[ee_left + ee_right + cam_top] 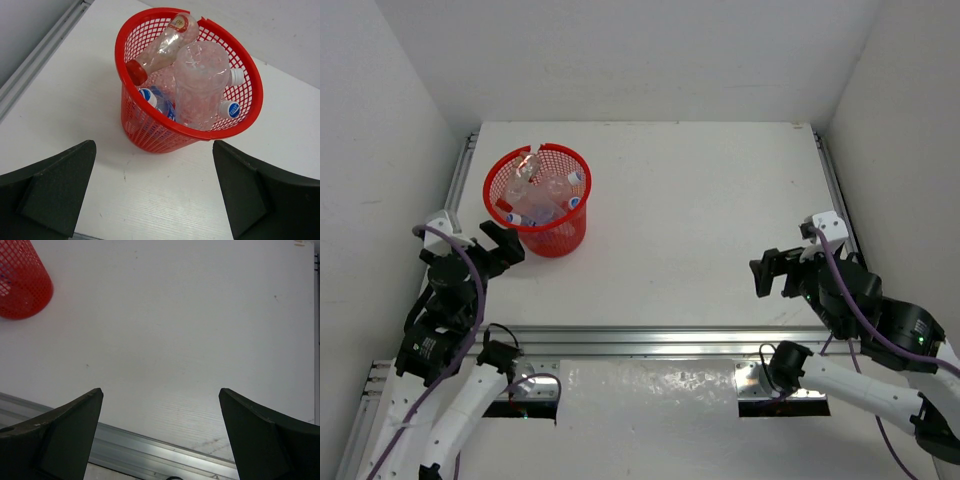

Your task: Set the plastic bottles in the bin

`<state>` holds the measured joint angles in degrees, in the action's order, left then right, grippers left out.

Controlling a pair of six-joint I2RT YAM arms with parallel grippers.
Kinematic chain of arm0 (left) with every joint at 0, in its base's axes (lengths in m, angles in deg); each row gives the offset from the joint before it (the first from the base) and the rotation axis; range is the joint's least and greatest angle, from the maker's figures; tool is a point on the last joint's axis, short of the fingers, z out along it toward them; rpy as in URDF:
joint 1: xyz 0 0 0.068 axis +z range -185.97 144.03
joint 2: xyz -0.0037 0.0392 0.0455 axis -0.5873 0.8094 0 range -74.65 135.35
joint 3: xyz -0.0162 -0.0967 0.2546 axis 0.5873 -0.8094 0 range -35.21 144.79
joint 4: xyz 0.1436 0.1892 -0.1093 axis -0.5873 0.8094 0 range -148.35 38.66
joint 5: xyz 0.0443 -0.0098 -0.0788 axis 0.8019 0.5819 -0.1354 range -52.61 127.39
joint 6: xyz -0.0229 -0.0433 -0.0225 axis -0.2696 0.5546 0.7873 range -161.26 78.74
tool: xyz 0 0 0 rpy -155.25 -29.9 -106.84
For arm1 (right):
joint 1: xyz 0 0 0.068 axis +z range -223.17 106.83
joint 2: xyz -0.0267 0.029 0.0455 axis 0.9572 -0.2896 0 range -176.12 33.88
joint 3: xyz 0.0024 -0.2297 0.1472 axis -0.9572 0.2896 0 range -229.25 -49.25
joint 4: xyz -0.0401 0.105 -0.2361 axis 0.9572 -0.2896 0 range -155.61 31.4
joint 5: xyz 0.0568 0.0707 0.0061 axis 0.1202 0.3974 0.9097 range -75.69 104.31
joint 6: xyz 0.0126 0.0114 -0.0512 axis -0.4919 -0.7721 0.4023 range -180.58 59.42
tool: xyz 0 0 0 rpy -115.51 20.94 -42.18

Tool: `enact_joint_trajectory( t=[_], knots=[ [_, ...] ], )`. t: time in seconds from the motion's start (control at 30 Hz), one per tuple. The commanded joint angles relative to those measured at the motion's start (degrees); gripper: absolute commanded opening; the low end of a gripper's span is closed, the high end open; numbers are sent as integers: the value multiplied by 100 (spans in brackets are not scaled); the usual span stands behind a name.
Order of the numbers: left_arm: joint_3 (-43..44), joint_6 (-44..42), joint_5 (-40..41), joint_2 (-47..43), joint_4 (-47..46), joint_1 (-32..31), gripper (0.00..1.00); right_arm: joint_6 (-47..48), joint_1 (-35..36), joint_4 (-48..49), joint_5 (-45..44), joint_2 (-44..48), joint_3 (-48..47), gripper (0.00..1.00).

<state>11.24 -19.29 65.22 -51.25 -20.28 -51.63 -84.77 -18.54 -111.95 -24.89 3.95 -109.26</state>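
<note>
The red mesh bin [565,235] stands at the table's back left and holds several clear plastic bottles [542,190]. In the left wrist view the bin [150,132] holds a red-capped bottle [160,50], a large plain bottle [200,82] and blue-labelled ones [159,102]. My left gripper [502,247] is open and empty, just near-left of the bin; it also shows in the left wrist view [155,192]. My right gripper [769,271] is open and empty over the table's right front, seen too in the right wrist view [160,432].
A metal rail [670,340] runs along the table's near edge. White walls enclose the table on the left, back and right. The bin's lower wall [20,285] shows at the far left of the right wrist view.
</note>
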Motion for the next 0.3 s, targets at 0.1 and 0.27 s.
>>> enact_joint_trajectory(
  t=[0.1, 0.27],
  knots=[
    [-49, 35, -15, -90, -458, 28, 100, -86, 39, -54, -167, 93, 367, 99],
    [-67, 70, 3, -37, -449, 28, 100, -183, 39, -62, -228, 5, 437, 99]
  ],
)
